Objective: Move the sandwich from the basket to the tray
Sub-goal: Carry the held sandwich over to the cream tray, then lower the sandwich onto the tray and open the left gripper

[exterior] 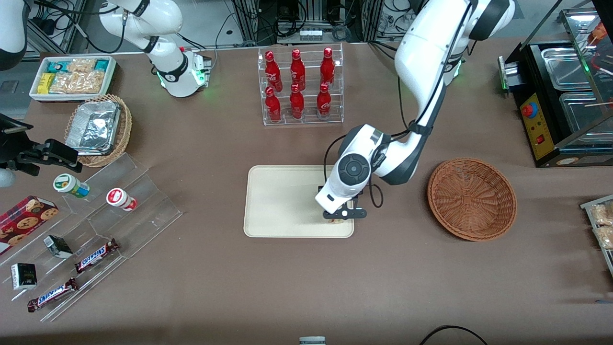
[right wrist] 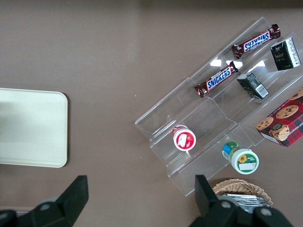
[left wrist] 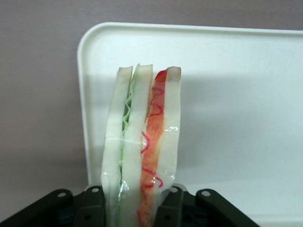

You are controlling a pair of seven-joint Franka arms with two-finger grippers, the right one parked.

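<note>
Table [exterior: 306,287]: brown, carrying all items. Tray [exterior: 278,201]: cream, at centre. Basket [exterior: 471,199]: reddish-brown wicker, at the tray's 3 o'clock, apart from it. Gripper [exterior: 341,218]: low over the tray's 4 o'clock corner, clamped on the sandwich [left wrist: 142,151]. Sandwich held upright over the tray floor, filling edge showing.
</note>
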